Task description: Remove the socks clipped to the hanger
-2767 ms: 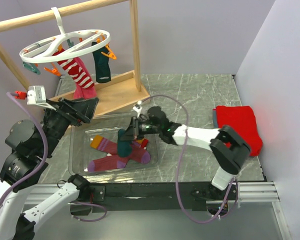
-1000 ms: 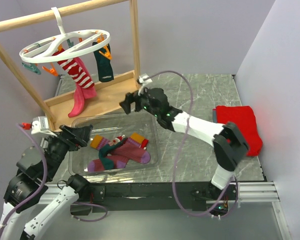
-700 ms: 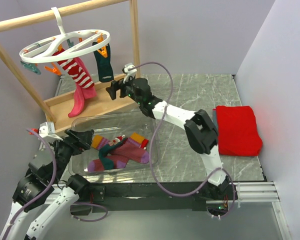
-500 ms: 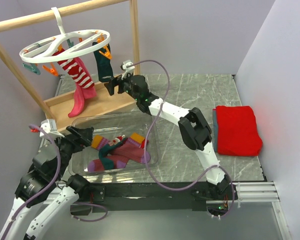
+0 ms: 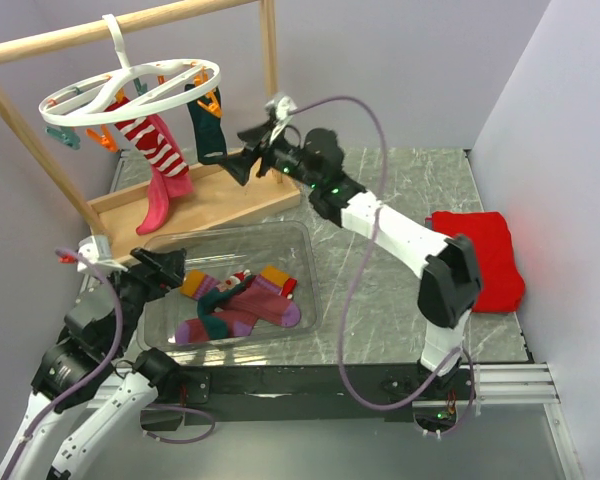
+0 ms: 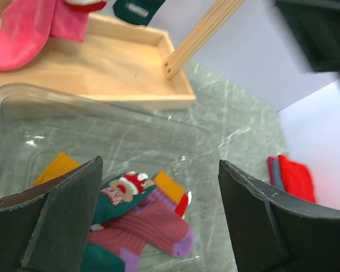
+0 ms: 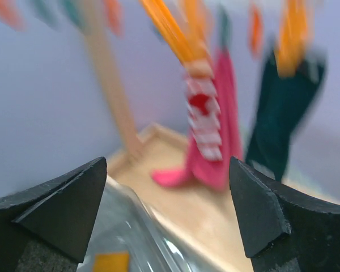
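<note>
The white ring hanger [image 5: 130, 92] hangs from the wooden rail at the back left. Three socks are clipped under it: a red-and-white striped one [image 5: 152, 145], a pink one [image 5: 160, 197] and a dark teal one [image 5: 208, 130]. My right gripper [image 5: 242, 155] is open and empty, just right of the teal sock and not touching it. Its blurred wrist view shows the striped sock [image 7: 204, 122], pink sock [image 7: 215, 164] and teal sock [image 7: 280, 113] ahead of the right gripper [image 7: 167, 209]. My left gripper [image 5: 160, 265] is open at the bin's left rim; in its own view the left gripper [image 6: 158, 215] holds nothing.
A clear plastic bin [image 5: 300, 250] holds several loose socks [image 5: 235, 305], seen too as socks [image 6: 153, 226] in the left wrist view. The wooden rack base [image 5: 230, 190] and upright post [image 5: 272, 80] stand behind the bin. A folded red cloth [image 5: 475, 255] lies at the right.
My right arm has left the bin, swung back and left toward the rack, and now stands raised by the teal sock. The left arm has drawn back toward the bin's near left.
</note>
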Robot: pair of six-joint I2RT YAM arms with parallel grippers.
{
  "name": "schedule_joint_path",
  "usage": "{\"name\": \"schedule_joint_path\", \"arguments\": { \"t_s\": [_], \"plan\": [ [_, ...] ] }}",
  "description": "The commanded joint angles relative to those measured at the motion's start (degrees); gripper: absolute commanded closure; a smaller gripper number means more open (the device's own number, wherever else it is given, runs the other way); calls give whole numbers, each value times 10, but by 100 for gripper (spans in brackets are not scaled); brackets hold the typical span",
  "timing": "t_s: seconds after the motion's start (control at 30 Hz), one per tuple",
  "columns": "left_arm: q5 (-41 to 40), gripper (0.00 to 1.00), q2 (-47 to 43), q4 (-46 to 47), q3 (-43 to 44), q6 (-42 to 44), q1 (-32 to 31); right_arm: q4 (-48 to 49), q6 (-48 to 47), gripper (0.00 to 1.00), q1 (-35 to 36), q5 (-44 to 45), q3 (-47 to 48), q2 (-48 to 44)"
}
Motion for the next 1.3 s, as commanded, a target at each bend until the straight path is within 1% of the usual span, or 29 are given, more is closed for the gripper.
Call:
{"name": "schedule_joint_path", "arguments": {
  "t_s": [0.0, 0.07, 0.1, 0.17, 0.2, 0.33, 0.77, 1.0, 1.13, 1.27],
  "plan": [
    [3, 12, -41, 19, 4, -15, 2, -5, 9, 6, -17, -114, 63, -43],
    [2, 12, -50, 5, 3, -22, 1, -23, 14, 6, -20, -135, 101, -23],
    [2, 12, -60, -3, 3, -23, 2, -45, 17, 6, -21, -141, 143, -14],
    [2, 12, -67, -17, 6, -29, 1, -56, 29, 6, -20, -161, 178, 11],
    [1, 12, -74, -21, 4, -30, 1, -62, 34, 7, -21, -165, 207, 20],
    [7, 12, -90, -26, 4, -36, 1, -96, 35, 7, -22, -161, 275, 62],
    [10, 12, -89, -12, -10, -20, 1, -108, 1, 8, -30, -154, 371, 142],
    [12, 12, -94, -9, -14, -18, 1, -104, 25, 13, -32, -178, 437, 186],
    [13, 12, -96, -10, -13, -17, 1, -93, 39, 16, -32, -180, 437, 191],
    [15, 12, -100, -7, -15, -16, 1, -90, 44, 23, -25, -188, 435, 190]
  ]
}}
